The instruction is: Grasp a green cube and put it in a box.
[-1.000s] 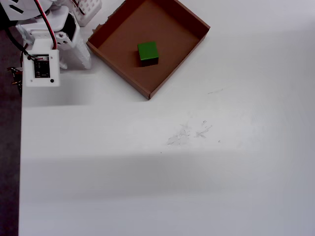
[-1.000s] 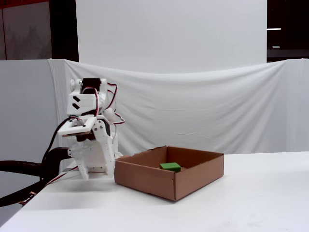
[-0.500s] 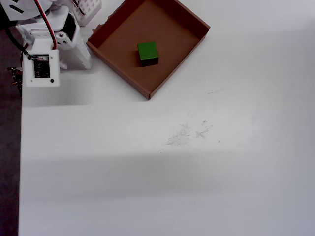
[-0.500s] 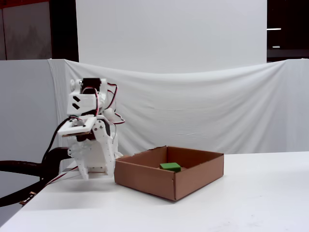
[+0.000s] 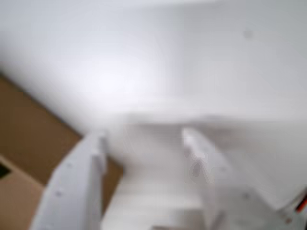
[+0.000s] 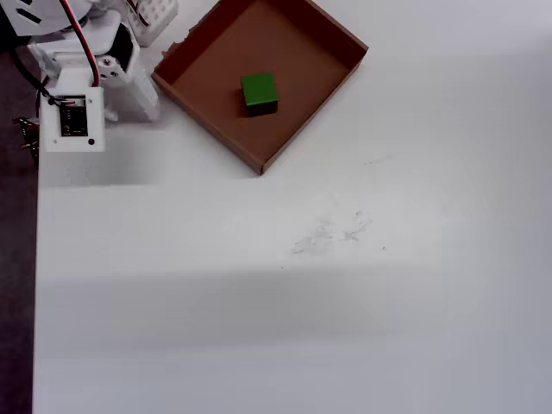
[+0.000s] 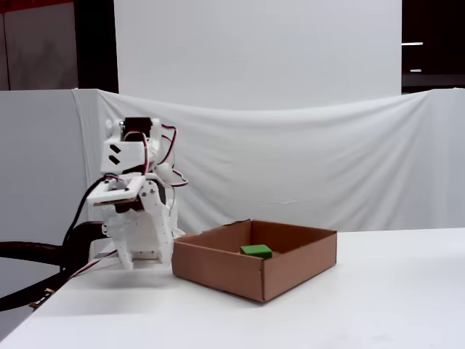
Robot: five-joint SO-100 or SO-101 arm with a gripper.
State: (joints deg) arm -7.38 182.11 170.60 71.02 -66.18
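Green cube (image 6: 259,91) flat inside open brown cardboard box (image 6: 319,86), near centre.

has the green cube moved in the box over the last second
No. In the overhead view the green cube sits at the same spot on the box floor, equally far from its walls as before.

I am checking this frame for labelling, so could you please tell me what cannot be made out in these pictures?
- Gripper: the wrist view is heavily blurred; the fingers look apart with nothing between.
- Green cube: in the fixed view the box wall hides its lower part.
- Arm: cut off by the overhead view's top left corner.
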